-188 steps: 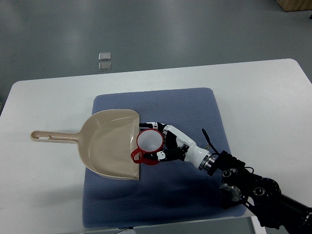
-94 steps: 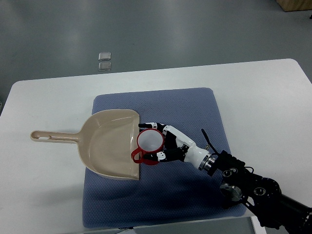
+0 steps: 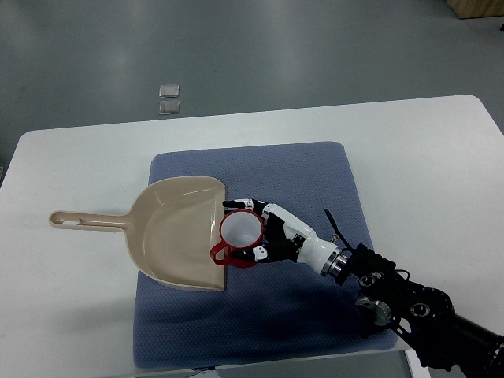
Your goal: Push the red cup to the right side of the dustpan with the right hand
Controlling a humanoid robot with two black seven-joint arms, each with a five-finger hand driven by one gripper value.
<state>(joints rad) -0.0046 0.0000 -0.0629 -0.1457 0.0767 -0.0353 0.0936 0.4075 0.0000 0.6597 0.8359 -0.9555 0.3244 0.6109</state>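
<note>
Right hand (image 3: 266, 234): fingers curled around red cup (image 3: 241, 231) from its right side.
Cup position: touching dustpan (image 3: 177, 232) open right edge, handle toward camera-left.
Left hand: not seen.

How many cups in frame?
1: the red cup on the blue mat, against the dustpan mouth's right edge, right robot hand wrapped around it. None seem hidden.

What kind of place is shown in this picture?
Probably a robot lab or test room: a plain white table on a bare grey floor, with a blue mat staged as a work area for a beige dustpan and a red cup.
</note>
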